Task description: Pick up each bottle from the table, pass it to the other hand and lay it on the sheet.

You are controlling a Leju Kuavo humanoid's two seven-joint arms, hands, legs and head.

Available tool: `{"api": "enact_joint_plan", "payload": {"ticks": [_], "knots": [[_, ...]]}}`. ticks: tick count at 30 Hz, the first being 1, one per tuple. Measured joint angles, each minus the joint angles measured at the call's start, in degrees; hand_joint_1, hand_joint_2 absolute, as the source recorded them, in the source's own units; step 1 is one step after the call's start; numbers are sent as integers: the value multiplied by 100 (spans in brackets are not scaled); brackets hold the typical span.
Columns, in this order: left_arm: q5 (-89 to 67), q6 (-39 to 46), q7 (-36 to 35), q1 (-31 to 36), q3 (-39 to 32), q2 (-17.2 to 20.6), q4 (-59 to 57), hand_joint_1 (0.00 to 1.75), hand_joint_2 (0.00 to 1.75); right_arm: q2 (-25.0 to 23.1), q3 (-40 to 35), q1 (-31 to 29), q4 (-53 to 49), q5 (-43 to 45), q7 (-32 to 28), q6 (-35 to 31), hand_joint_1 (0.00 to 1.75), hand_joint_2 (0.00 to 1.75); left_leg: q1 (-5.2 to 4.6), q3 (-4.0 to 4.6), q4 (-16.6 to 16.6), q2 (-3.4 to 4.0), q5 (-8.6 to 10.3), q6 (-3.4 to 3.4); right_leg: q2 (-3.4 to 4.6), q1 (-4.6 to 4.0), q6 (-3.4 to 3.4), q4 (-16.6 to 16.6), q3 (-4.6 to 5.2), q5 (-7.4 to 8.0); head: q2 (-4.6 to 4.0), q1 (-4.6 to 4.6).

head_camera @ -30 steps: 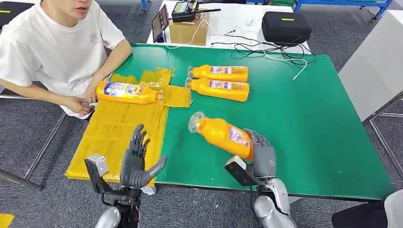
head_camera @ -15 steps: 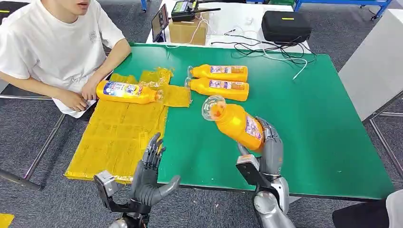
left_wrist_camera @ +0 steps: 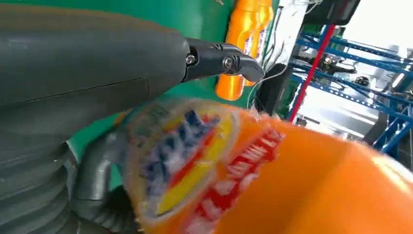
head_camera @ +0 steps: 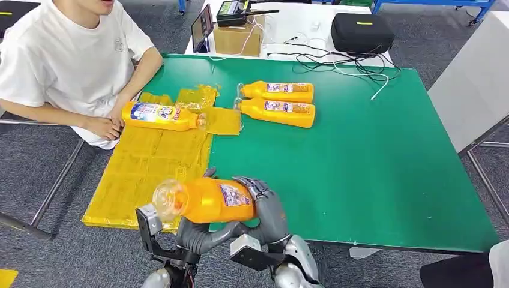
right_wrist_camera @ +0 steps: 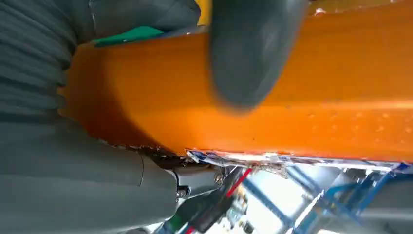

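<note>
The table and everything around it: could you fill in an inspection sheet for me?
Surface: green table, yellow sheet at its left.
Job's things: one bottle held in the air, one bottle on sheet, two bottles on table.
Clutter: nothing seen.
Hands: right hand grips the bottle; left hand under it.
Cables: wires at far edge.
Surroundings: seated person, black case, cardboard box.

My desk [head_camera: 372, 162] has a green top. A yellow sheet [head_camera: 150, 168] covers its left part, crumpled at the far end, and one orange bottle [head_camera: 159, 116] lies on that sheet near the person. Two more orange bottles [head_camera: 277, 102] lie side by side on the bare green, just beside the sheet's crumpled edge.
</note>
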State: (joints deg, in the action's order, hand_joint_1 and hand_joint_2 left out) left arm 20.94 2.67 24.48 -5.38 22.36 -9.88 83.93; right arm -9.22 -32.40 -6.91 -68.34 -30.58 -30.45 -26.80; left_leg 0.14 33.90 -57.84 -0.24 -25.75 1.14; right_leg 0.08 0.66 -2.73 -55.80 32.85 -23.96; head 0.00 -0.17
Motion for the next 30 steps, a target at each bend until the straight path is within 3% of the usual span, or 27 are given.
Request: {"api": "enact_joint_plan", "payload": {"ticks": [14,15,16,17,23,24,30], "knots": [[146,-247,164,78,44,35,-55,0,175,-77,-454,-254,564,302,-107,-6,175,175,-2,1,0,0,0,0,0,1,0,0,4,0,0,-2],[146,-254,175,77,44,37,-55,145,175,-81,-459,-265,594,295,-107,-31,80,175,-2,1,0,0,0,0,0,1,0,0,4,0,0,0],[155,-262,186,77,44,39,-55,161,175,-81,-459,-278,629,286,-96,-68,0,175,-2,2,0,0,0,0,0,1,0,0,4,0,0,-2],[155,-271,188,78,44,39,-55,175,175,-81,-459,-285,669,284,-94,-103,0,175,-2,1,0,0,0,0,0,1,0,0,4,0,0,-2],[197,-448,374,137,68,52,-87,175,175,-81,-474,-277,806,332,-140,-44,0,175,-3,3,0,0,0,0,0,2,0,1,5,0,0,-2],[199,-537,396,149,70,61,-98,175,175,-83,-476,-275,811,357,-173,-44,0,0,-3,3,0,0,0,0,0,2,0,1,4,0,2,-2],[218,-964,404,170,120,155,-103,175,175,-46,-443,-245,771,656,-385,66,0,0,-3,3,0,0,0,0,0,1,0,0,6,0,0,-4]]}}
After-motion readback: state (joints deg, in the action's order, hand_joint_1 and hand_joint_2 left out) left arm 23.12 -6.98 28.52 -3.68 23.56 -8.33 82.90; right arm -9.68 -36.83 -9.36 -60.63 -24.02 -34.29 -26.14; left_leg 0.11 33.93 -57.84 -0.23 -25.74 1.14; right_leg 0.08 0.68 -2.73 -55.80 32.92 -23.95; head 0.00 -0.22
